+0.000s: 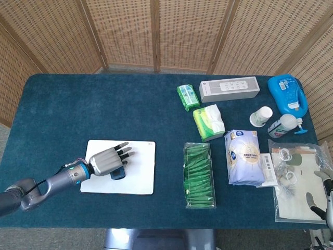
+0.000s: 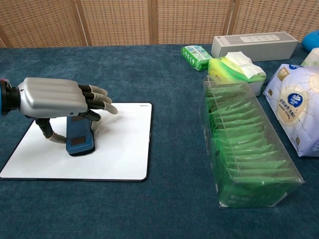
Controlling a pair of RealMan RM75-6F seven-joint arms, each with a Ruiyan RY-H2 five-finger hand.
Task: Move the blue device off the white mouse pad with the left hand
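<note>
Device point(image 2: 79, 137): small blue slab, rounded edges, darker rectangular panel on its upper face with a smaller one above. It lies flat on the white pad point(image 2: 122, 159), on the pad's left half, top tucked under the left hand point(image 2: 55, 98). In the head view the device point(image 1: 118, 173) shows only as a blue bit poking out below the hand point(image 1: 106, 161).

Left hand: silver back facing up, dark fingers point(image 2: 97, 102) stretched out past the device toward the pad's middle, thumb curved down at the device's left side. Cannot tell whether it actually grips the device or only hovers around it.

Pad: white, thin dark rim, flat on the blue table point(image 1: 78, 109). Right of the pad, a clear box of green packets point(image 1: 198, 174).

Right hand point(image 1: 325, 187): far right of the pad at the table's edge, only partly in frame, fingers apart, nothing visibly held.
</note>
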